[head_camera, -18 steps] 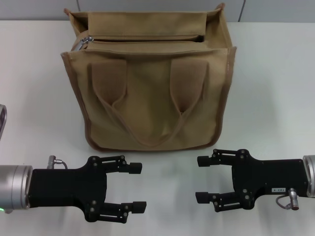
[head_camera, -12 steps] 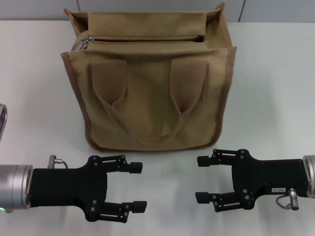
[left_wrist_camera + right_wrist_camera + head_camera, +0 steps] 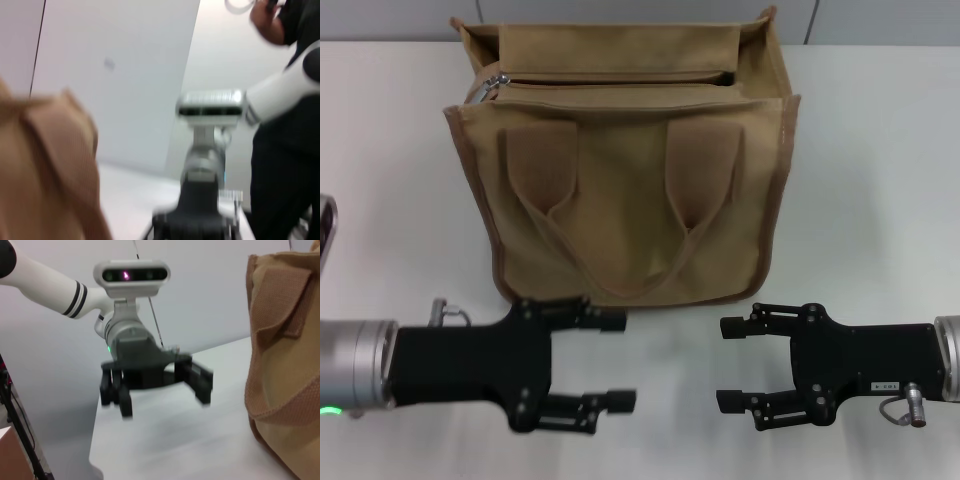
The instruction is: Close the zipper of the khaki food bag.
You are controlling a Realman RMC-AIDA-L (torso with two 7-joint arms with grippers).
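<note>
The khaki food bag (image 3: 630, 190) stands upright on the white table, its two handles hanging down its front. Its zipper (image 3: 620, 78) runs across the top panel and gapes open, with the silver pull tab (image 3: 497, 80) at the bag's left end. My left gripper (image 3: 617, 360) is open and empty, low in front of the bag's left half. My right gripper (image 3: 730, 365) is open and empty in front of the bag's right half. The bag's side shows in the left wrist view (image 3: 45, 170) and in the right wrist view (image 3: 285, 360), which also shows the left gripper (image 3: 157, 387).
The white table (image 3: 880, 180) stretches to both sides of the bag. My left wrist camera shows at the head view's left edge. A person in black (image 3: 285, 150) stands behind the right arm in the left wrist view.
My left gripper has moved forward and to the right, toward the bag's front. The right gripper and the bag have not moved.
</note>
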